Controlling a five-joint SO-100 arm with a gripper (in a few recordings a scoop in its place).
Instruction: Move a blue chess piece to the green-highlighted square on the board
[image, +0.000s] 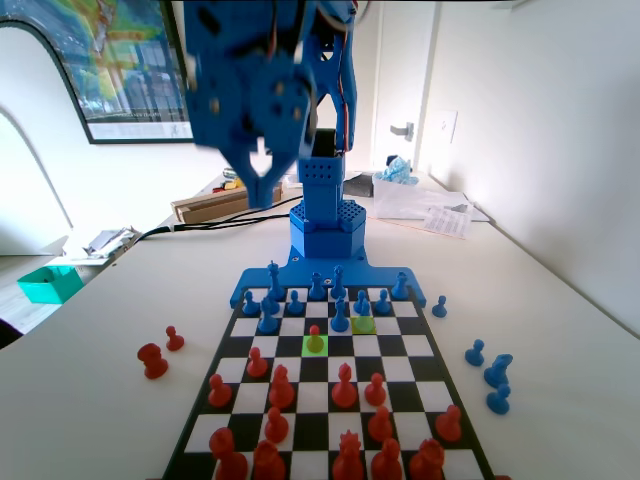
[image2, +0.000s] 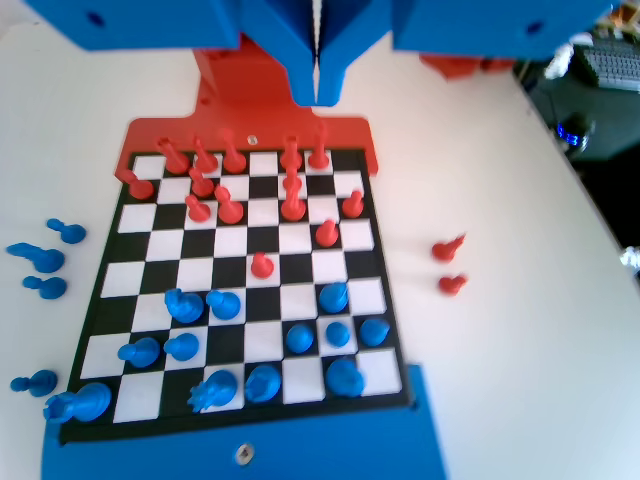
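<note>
The board (image: 425, 372) lies in front of the blue arm's base. The green-highlighted square (image: 304, 347) is in the third row from the arm, and a red pawn (image: 315, 337) stands on it; the same red pawn (image2: 262, 265) stands mid-board in the wrist view. One row nearer the arm and to the right, a blue chess piece (image: 362, 303) stands on a duller olive square (image: 366, 325); in the wrist view this pawn (image2: 183, 303) is at lower left. My gripper (image: 262, 168) hangs high above the board's far end. Its jaws (image2: 317, 85) are shut and hold nothing.
Other blue pieces fill the two rows by the arm, and red pieces (image: 345, 388) fill the near rows. Off the board, blue pieces (image: 497, 371) lie on the right and two red pieces (image: 153, 360) on the left. A teal tray (image: 48, 283) sits far left.
</note>
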